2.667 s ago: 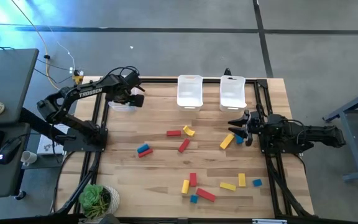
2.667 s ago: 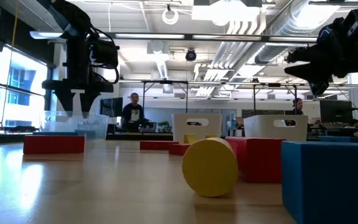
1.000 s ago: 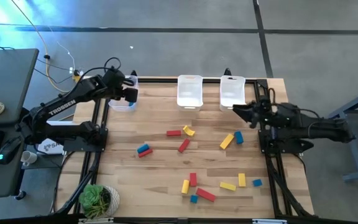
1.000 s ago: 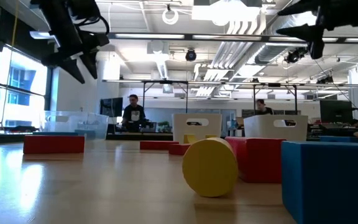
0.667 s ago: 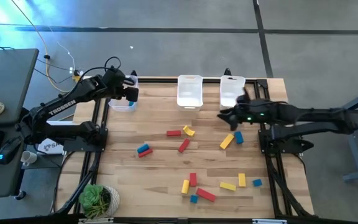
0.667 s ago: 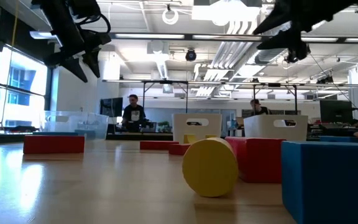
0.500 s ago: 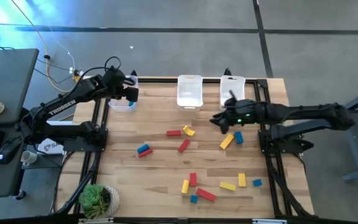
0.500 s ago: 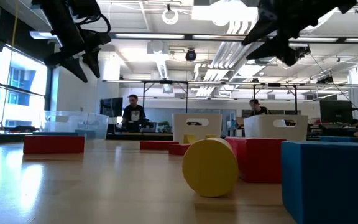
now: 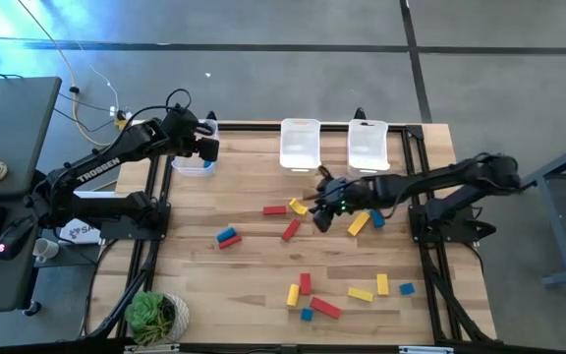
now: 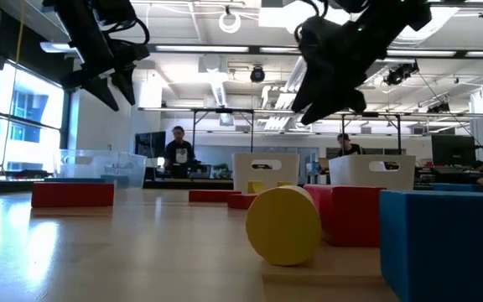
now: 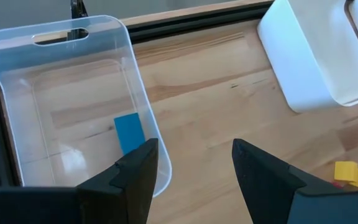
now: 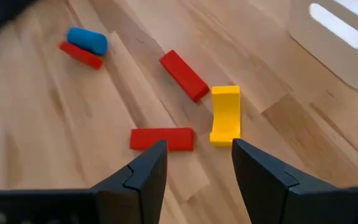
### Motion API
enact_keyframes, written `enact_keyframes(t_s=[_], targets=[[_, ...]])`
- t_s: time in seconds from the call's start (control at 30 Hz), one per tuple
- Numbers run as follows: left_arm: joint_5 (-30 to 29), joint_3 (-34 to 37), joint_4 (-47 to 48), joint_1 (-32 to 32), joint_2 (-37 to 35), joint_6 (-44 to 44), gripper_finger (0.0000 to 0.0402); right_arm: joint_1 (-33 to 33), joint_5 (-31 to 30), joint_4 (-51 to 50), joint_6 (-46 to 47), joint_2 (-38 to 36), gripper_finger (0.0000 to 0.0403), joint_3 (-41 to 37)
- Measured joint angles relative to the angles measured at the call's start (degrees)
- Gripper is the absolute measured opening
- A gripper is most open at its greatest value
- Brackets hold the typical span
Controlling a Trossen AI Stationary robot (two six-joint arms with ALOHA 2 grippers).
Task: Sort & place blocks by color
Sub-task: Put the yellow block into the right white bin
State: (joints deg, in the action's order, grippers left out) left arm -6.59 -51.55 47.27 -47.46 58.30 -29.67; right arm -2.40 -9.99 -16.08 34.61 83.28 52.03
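Red, yellow and blue blocks lie scattered flat on the wooden table. My right gripper reaches in from the right and hovers open above a short red block and a yellow block, touching neither. Another red block lies just beyond them. A blue block lies against a red one farther left. My left gripper hangs open and empty by the near rim of the clear bin at the far left. One blue block lies on that bin's floor.
Two white bins stand at the far edge. A yellow block and a blue block lie under my right arm. Several more blocks lie near the front edge. A potted plant stands at the near left corner.
My right gripper has swung from the table's right edge toward the left and down, tipping its fingers downward, and now hangs over the red and yellow blocks in the middle. Its fingers keep the same gap. No block has moved.
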Motion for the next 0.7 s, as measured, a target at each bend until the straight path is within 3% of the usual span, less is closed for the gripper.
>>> enact_keyframes(t_s=[0.4, 0.7], targets=[[0.44, 0.0, 0.0, -0.02, 0.0, 1.42, 0.0192, -0.57, -3.45, 0.18, -1.95, 13.36, 0.0167, 7.22], [0.57, 0.0, -0.05, -0.02, 0.0, 1.58, 0.0192, 0.22, -5.81, -0.1, 1.1, 15.34, 0.0167, 7.32]])
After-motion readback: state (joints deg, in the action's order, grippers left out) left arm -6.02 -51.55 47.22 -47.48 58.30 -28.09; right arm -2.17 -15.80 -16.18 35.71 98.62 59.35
